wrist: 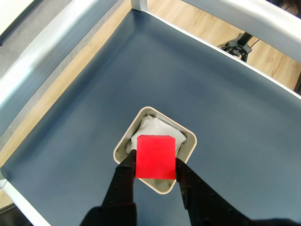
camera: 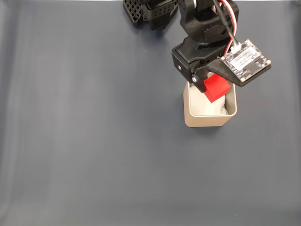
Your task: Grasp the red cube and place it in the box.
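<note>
One dark blue-grey mat (camera: 94, 141) covers the whole table, and in the wrist view a pale rail (wrist: 42, 56) and a strip of wooden floor (wrist: 197, 28) run beyond its edges. Next in size is the black arm (camera: 197, 23), which reaches down from the top edge of the fixed view with red and white wires and a small circuit board (camera: 247, 61) at its wrist. Below it stands the box (camera: 207, 121), beige, square with rounded corners, upright on the mat with its opening facing up and white padding (camera: 217, 109) inside. In the wrist view the box (wrist: 123, 143) sits cornerwise, one corner toward the camera, so its diagonal runs up the picture. The gripper (wrist: 155, 165) comes in from the bottom edge, its two black fingers (wrist: 123, 176) closed narrowly on the red cube (wrist: 155, 157), one on each side face. The red cube (camera: 217, 87) hangs over the box's opening, clear of the mat; whether it touches the padding cannot be told. Being a cube it has no long axis; in the fixed view it sits turned, its edges slanted against the box's walls, while in the wrist view one flat face points squarely at the camera.
</note>
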`<state>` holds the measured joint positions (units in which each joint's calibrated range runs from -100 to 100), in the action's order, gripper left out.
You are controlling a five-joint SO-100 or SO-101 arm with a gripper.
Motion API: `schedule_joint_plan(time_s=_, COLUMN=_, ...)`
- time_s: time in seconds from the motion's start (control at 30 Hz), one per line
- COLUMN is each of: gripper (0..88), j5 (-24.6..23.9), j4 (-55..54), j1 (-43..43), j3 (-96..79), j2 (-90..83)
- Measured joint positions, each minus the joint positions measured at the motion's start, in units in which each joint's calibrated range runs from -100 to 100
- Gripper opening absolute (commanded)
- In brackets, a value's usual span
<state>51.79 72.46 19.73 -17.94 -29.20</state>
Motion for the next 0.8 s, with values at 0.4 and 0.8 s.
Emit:
schedule_joint_plan(time_s=0.4, gripper=19.5, j5=0.00, j4=-1.62, j1=0.00, j3=0.00, j2=0.36)
schedule_joint_plan(time_s=0.8, gripper=44.0, j5=-1.90, j4=-2.27, j1=-0.30, j3=0.00, j2=0.36)
